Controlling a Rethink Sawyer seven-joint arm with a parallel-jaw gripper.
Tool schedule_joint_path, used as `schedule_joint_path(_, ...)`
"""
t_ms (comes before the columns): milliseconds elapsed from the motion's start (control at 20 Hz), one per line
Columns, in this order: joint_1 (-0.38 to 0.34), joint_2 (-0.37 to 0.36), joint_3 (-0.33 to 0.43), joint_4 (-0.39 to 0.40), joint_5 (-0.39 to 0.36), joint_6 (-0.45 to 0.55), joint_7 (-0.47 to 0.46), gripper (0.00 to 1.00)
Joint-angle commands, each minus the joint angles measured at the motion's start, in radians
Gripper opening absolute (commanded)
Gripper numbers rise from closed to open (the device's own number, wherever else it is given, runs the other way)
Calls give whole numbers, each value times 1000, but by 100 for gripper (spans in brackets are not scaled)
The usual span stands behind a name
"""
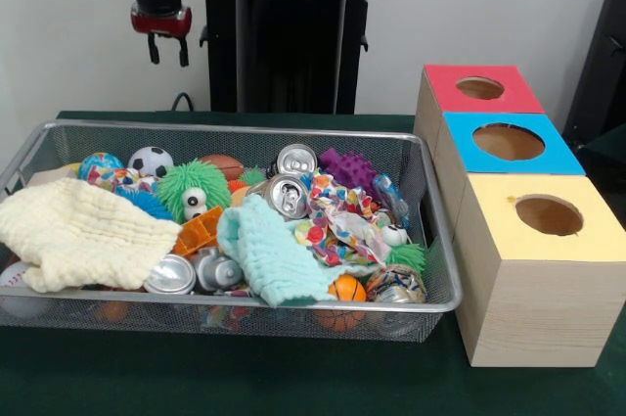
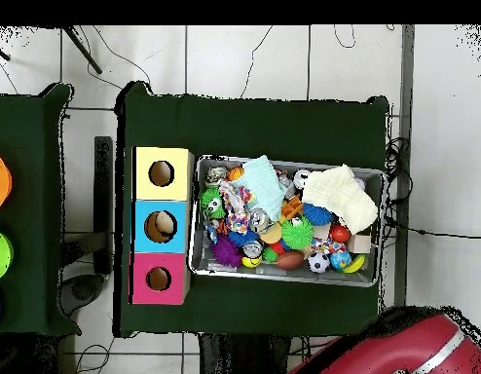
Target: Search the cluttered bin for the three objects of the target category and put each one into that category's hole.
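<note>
Claw (image 1: 167,49) sits upper left of the front view, raised well above the bin, holding nothing. Two short fingers hang apart with a small gap showing: spread, not pinching. In the overhead view only the red arm (image 2: 405,343) shows at lower right; the claw itself can't be made out there.

Below it, the wire mesh bin (image 1: 411,304) fills the left and centre of the front view on the green tabletop (image 1: 293,382). The pictures don't reveal the target category.

Candidates:
- Cans: silver can (image 1: 288,195) at centre on top, tilted; another (image 1: 295,158) just behind; one (image 1: 171,275) at the front rim. Light, stiff, slick metal, likely dents. Best taken across the body.
- Balls: soccer ball (image 1: 151,161), small basketball (image 1: 346,288). Round, will roll out of a shallow pinch.
- Cloths: cream cloth (image 1: 83,230), mint cloth (image 1: 269,254). Soft, limp, drape over neighbours. Pinch a raised fold.

Three boxes stand right of the bin: red box (image 1: 445,93), blue box (image 1: 469,157), yellow box (image 1: 514,235), each with a round top hole. Nothing is visibly sticking out of any hole.
</note>
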Motion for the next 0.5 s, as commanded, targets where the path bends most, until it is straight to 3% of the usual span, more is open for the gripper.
schedule_joint_path(50, -26, -198, 102, 47, -116, 81, 258, 100)
schedule_joint_path(200, -53, -231, 72, 75, -143, 56, 241, 100)
schedule_joint_path(300, -90, -223, 38, 93, -117, 20, 174, 100)
schedule_joint_path(350, -125, -183, 10, 105, -50, -31, 72, 100)
schedule_joint_path(500, -208, -115, -17, 97, 12, -93, -56, 100)
